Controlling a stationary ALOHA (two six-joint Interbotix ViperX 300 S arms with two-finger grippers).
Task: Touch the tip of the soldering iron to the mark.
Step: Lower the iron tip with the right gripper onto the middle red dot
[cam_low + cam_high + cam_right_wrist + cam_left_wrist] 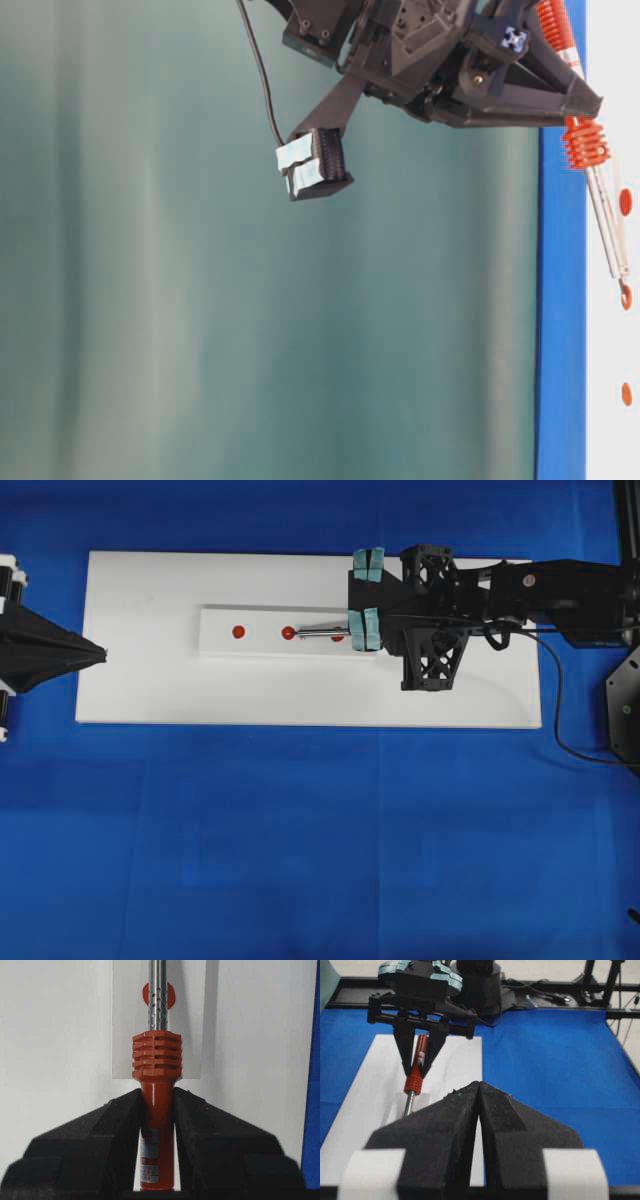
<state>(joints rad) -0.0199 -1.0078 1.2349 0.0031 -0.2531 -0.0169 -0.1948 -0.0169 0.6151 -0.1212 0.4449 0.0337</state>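
Right gripper [157, 1110]: jaws clamped on the red-orange handle of the soldering iron [156, 1062], which sticks out straight ahead of them in the right wrist view.
Soldering iron, from above: the silver shaft [322, 633] lies along the narrow white strip [220, 642], pointing toward the left of the overhead view.
The tip [299, 634]: right at the edge of the middle red mark [288, 633]; whether it truly touches, I cannot tell from above.
Table-level view: the tip [624, 285] sits against a red mark [626, 295] there, shaft tilted down toward the strip.
Marks: 3 red dots in a row on the strip; the far left one [238, 632] is clear of the iron, the near one [157, 995] lies under the shaft.
White board [150, 695]: flat on the blue surface [300, 840], carrying the strip.
Left gripper [479, 1110]: jaws pressed together on nothing, parked at the board's left edge, well apart from the iron.
Cord [556, 695]: black, trailing off the right arm.
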